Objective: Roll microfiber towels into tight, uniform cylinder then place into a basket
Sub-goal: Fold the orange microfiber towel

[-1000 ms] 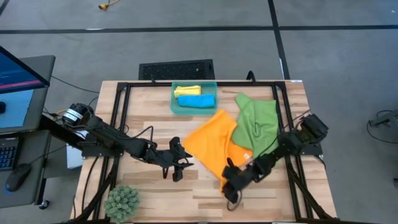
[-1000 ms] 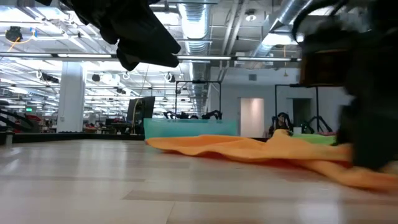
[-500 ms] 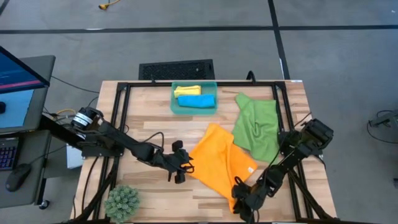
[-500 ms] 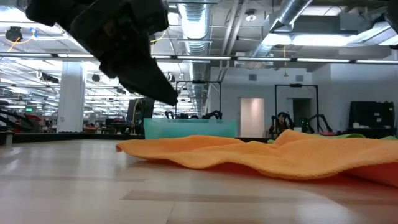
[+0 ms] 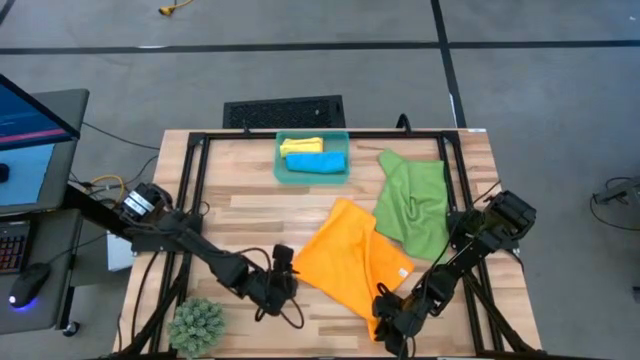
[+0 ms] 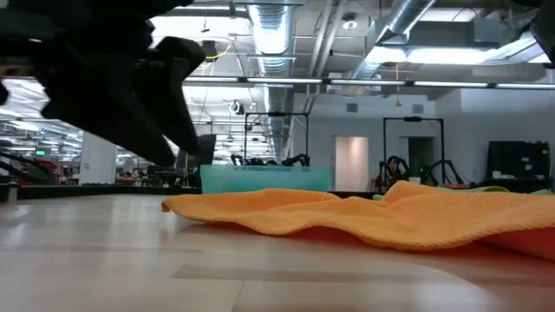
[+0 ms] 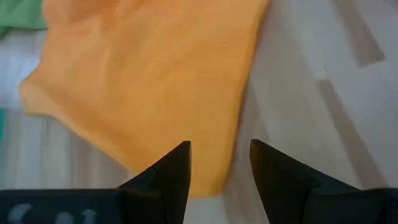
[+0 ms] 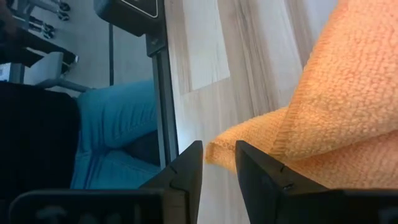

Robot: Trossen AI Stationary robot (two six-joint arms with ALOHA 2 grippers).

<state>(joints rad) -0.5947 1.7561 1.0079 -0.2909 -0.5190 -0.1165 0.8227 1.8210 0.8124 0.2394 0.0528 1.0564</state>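
Wooden table (image 5: 250,205) bears orange towel (image 5: 345,255) stretched diagonally toward the basket (image 5: 312,175).

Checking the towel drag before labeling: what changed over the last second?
The right gripper pulled the orange towel toward the table's front edge, off the basket side, and is open around its corner. The left gripper moved forward to the towel's left corner, fingers open, not gripping. Green towel barely shifted; the yellow roll and blue roll stayed in the basket.

Orange towel (image 7: 149,81) spread flat on wooden table (image 7: 323,87), one edge running diagonally. Left gripper (image 7: 219,163) fingers apart w/ clear gap, tips just above towel's near corner. Green towel (image 7: 22,14) sliver at far corner.
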